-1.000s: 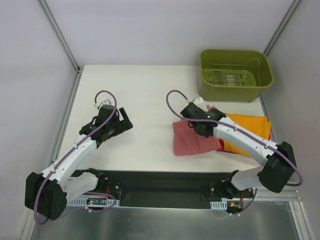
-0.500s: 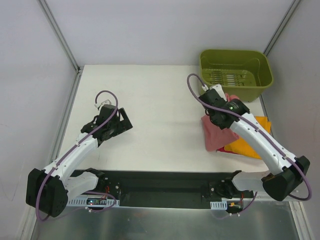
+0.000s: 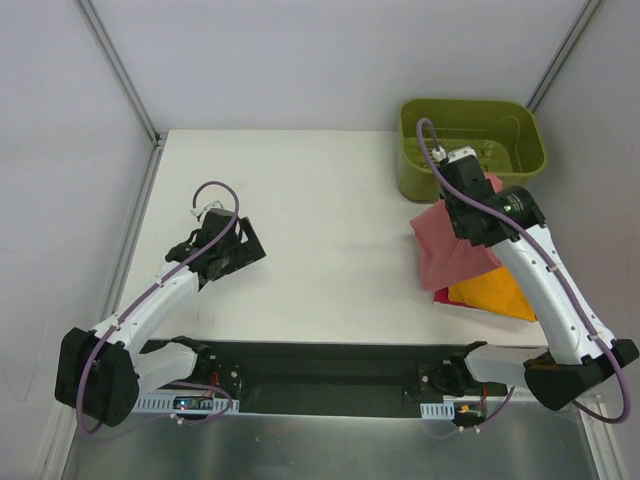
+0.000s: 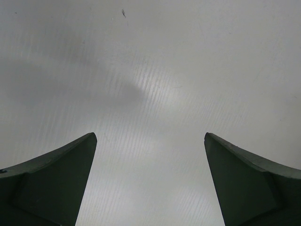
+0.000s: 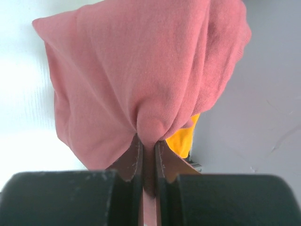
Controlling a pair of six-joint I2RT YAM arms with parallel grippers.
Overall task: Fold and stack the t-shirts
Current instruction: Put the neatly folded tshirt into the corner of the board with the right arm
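Salmon shirt (image 3: 452,250) in right hand (image 5: 148,144), magenta shirt (image 3: 441,294) near-hidden

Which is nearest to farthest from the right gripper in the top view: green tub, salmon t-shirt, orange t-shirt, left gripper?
1. salmon t-shirt: pinched in the right gripper, hanging under it.
2. green tub: just behind, at the far right corner.
3. orange t-shirt: flat on the table, toward the near edge.
4. left gripper: across the table, on the left side.
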